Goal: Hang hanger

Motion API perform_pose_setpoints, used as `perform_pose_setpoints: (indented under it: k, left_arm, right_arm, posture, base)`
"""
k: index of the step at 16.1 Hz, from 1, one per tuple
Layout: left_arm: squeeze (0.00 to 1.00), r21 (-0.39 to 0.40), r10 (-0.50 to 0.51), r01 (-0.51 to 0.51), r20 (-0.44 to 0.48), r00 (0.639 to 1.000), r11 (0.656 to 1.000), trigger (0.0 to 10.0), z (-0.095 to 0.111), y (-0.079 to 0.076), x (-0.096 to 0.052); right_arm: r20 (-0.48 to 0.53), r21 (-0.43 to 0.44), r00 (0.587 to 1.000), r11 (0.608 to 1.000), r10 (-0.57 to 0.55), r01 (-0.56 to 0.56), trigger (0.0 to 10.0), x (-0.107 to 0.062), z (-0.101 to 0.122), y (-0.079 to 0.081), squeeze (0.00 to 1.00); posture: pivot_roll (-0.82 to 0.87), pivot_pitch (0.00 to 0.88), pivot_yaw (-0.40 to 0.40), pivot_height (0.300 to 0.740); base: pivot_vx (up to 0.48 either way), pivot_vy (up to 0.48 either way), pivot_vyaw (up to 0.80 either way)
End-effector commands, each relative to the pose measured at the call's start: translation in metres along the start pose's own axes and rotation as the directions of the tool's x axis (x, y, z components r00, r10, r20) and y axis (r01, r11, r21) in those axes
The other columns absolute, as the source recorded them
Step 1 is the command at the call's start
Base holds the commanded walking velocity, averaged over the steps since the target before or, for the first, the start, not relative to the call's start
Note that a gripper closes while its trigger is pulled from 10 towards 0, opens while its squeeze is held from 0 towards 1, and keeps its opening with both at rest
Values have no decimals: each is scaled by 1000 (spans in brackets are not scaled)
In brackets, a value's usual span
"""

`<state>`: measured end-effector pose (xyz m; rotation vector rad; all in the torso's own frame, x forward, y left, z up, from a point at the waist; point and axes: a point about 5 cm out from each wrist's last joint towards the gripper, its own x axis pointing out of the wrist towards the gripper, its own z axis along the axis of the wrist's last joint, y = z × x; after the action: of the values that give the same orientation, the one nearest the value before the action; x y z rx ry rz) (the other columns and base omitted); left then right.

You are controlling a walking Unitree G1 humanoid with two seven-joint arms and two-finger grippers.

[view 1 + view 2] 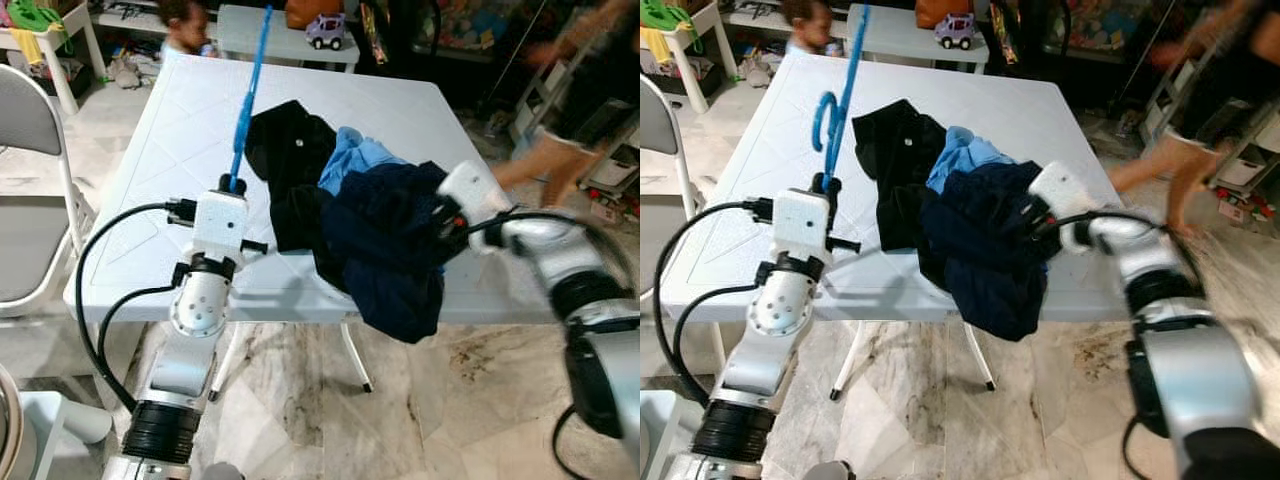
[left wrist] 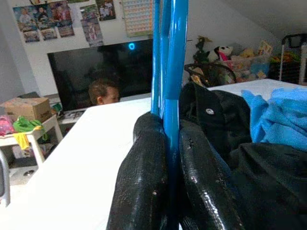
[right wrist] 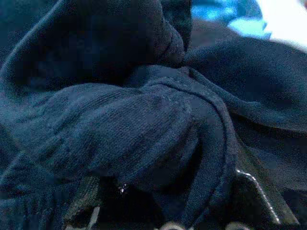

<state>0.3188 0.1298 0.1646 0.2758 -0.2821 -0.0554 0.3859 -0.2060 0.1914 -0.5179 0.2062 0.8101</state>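
Your left gripper (image 2: 165,158) is clamped on the blue hanger (image 1: 247,100), which stands up over the near edge of the white table (image 1: 190,130); it looks light, stiff and smooth, so hold it low on the bar as you do and expect it to swivel. Your right gripper (image 1: 452,222) is buried in the dark navy garment (image 1: 385,250) draped over the table's front edge beside a black garment (image 1: 290,150) and a light blue cloth (image 1: 355,155). I cannot tell whether its fingers are closed, and the fabric is soft and limp, so take it at a seam or collar.

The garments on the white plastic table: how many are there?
3, maybe more hidden: a black garment farthest from the robot, a light blue garment in the middle, and a dark navy garment over the near edge, at the right gripper.
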Motion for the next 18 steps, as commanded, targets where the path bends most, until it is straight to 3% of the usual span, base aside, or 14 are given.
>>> perform_pose_setpoints:
  k: [1,4,6,10,15,18]
  left_arm:
    - [0,-16,-26,23,-216,976,1000,10000,-42,-8,-18]
    - [0,-19,-20,16,-218,976,1000,10000,-43,-7,-17]
    - [0,-20,-17,13,-218,976,1000,10000,-44,-8,-16]
    - [0,-22,-25,20,-218,976,1000,10000,-44,-9,-15]
    - [0,-21,-26,22,-216,976,1000,10000,-44,-9,-15]
    - [0,-23,-32,28,-214,976,999,10000,-44,-10,-15]
  right_arm:
    - [-20,-10,999,999,41,-42,10000,-10,-6,-1,1000]
    - [37,-18,999,1000,-1,2,10000,-22,1,-12,1000]
    - [125,47,992,999,-33,27,10000,-24,9,-16,1000]
    - [66,1,996,998,58,-58,10000,-31,2,-12,1000]
    - [73,21,994,997,79,-81,10000,-38,3,-15,1000]
    - [158,90,977,984,141,-156,10000,-40,11,-13,1000]
  posture:
    - [367,88,-198,740]
    - [366,81,-204,740]
    - [361,74,-205,740]
    - [358,73,-199,740]
    - [356,71,-194,740]
    - [357,74,-194,740]
  base:
    - [0,0,0]
    - [0,0,0]
    - [0,0,0]
    - [0,0,0]
    - [0,0,0]
    - [0,0,0]
